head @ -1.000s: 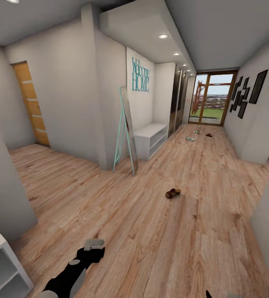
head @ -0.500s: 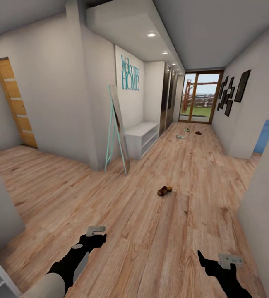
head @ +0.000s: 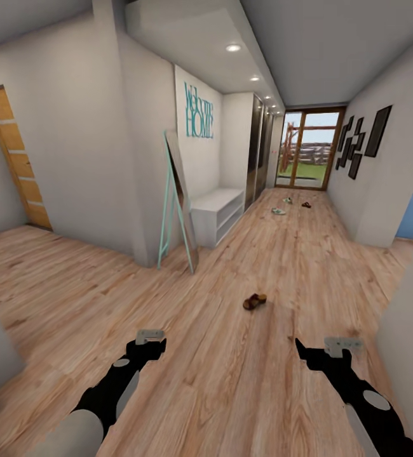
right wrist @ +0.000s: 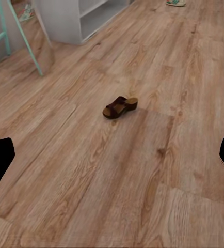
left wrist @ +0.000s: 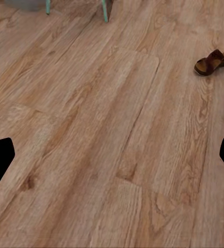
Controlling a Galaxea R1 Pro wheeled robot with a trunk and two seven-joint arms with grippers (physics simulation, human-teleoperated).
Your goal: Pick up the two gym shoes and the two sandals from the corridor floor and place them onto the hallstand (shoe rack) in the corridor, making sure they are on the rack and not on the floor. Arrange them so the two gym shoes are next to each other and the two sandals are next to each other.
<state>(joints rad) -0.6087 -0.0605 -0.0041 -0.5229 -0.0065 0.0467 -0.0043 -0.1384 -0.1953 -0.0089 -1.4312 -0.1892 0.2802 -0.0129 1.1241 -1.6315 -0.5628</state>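
Lying alone on floor point(head: 232, 381), brown sandal point(head: 254, 301)

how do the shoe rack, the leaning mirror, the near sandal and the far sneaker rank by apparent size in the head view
1. leaning mirror
2. shoe rack
3. near sandal
4. far sneaker

The sneaker's distance from the camera makes its rank against the sandal unreliable.

One piece of lettering can be read: the teal cut-out wall sign point(head: 199, 119) mounted on the pale grey corridor wall point(head: 194, 165), above the pale grey low hallstand point(head: 216, 212). Two stacked words are formed, "Welcome" in thin letters over "HOME" in larger capitals. The upper word is rendered blurred and is only partly legible. No other text, label, brand or number can be made out.
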